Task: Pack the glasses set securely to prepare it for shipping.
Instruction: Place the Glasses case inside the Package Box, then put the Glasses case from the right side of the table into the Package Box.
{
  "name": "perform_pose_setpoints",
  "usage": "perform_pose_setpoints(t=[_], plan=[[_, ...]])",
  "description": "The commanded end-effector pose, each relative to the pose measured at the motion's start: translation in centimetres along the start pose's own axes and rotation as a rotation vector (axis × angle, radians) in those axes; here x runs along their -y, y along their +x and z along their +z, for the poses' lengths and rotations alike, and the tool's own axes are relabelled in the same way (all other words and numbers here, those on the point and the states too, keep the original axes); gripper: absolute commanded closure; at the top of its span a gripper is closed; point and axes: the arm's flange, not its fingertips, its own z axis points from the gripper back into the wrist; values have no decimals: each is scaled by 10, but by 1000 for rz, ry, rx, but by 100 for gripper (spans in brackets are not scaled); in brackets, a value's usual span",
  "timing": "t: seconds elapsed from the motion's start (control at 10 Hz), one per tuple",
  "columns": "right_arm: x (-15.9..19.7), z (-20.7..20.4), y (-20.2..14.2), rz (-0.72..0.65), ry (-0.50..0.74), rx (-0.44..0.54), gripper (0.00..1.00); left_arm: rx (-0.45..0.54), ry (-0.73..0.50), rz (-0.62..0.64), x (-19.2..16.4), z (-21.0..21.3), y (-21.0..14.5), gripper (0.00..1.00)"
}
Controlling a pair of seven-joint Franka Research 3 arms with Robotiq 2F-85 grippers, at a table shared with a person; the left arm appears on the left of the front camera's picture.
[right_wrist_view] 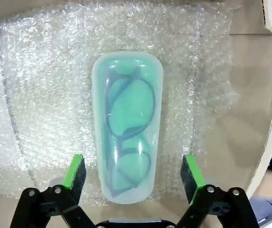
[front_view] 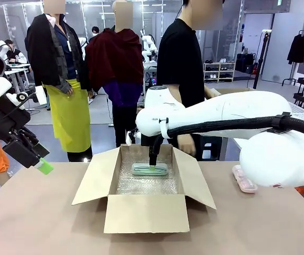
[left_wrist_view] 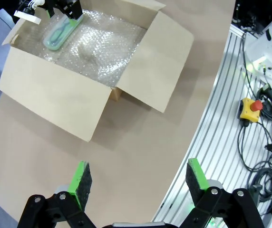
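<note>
Left gripper (left_wrist_view: 138,180) on the left flank, hanging above the table (front_view: 35,223) with its green pads spread wide and nothing between them, well apart from the cardboard box (front_view: 146,215). Centre now: that box stands open, flaps splayed out, bubble wrap (front_view: 141,187) lining its floor. Mint green glasses case (right_wrist_view: 126,123) lies flat on the wrap, toward the far wall, dark-framed eyeglasses visible through the plastic. Right gripper (right_wrist_view: 133,173) is down inside the box right over the middle of the case, jaws wide, a pad on each side, both clear of the plastic with wrap showing in the gaps. Person (front_view: 181,58) in a black top stands just behind the box. Over on the right, the pink glasses case (front_view: 244,179) sits on the table outside the box, just beside the right arm's white body
</note>
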Motion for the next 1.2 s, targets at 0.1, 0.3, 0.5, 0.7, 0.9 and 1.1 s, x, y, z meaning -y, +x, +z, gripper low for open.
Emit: perform_pose_setpoints(t=[0.1,0.3,0.5,0.7,0.9,1.1], plan=[[-1,0,2,8,0,1,0,-4,-5,-20,-1,1,-2,0],[-1,0,2,8,0,1,0,-4,-5,-20,-1,1,-2,0],[-1,0,2,8,0,1,0,-4,-5,-20,-1,1,-2,0],[0,0,0,0,0,0,0,-4,-5,-20,-1,1,-2,0],[-27,58,-18,-132,-24,-82,0,-4,-5,-20,-1,1,-2,0],[-41,83,-56,-296,-34,-61,0,-4,-5,-20,-1,1,-2,0]])
